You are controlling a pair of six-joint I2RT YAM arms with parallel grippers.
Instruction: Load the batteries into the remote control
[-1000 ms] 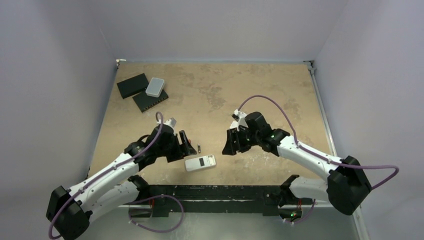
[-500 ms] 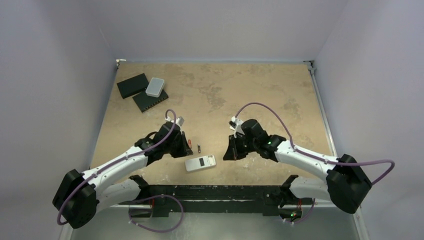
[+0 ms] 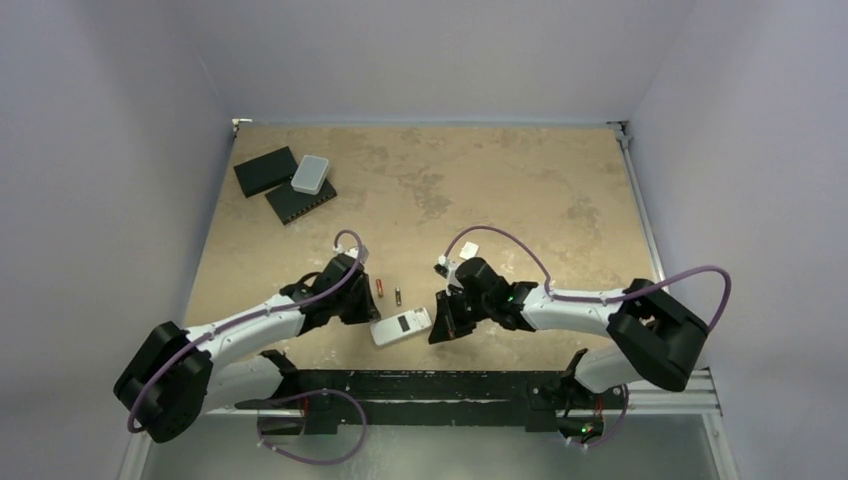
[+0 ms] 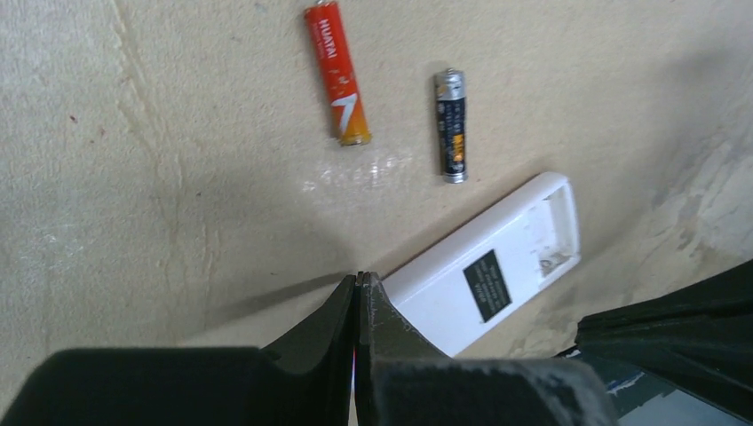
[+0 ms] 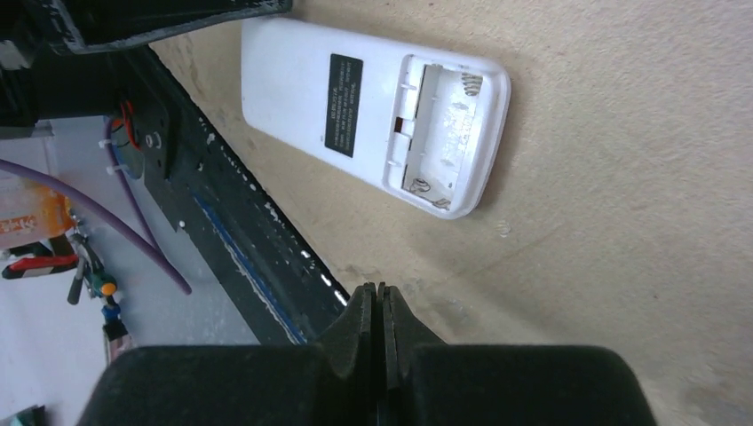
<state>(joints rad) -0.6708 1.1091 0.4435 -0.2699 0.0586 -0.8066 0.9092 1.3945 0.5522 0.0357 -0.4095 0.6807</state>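
Note:
The white remote control (image 3: pixel 400 326) lies back up near the table's front edge, its battery bay (image 5: pixel 444 133) uncovered and empty and a dark label (image 4: pixel 487 284) on its back. The batteries lie just beyond it, apart from it: one orange (image 4: pixel 337 73), one dark (image 4: pixel 451 126). My left gripper (image 3: pixel 368 315) is shut with nothing in it, its tip (image 4: pixel 359 280) at the remote's left end. My right gripper (image 3: pixel 436 334) is also shut and empty, its tip (image 5: pixel 380 288) low over the table just off the remote's bay end.
Two flat black slabs (image 3: pixel 265 170) (image 3: pixel 300 203) and a light grey rounded box (image 3: pixel 311 174) sit at the far left corner. The black front rail (image 3: pixel 450 385) runs right in front of the remote. Walls close in the table on three sides.
Both grippers have shut. The left one came down to the remote's left end, uncovering the orange battery. The right one moved left and nearer, down to the remote's right end.

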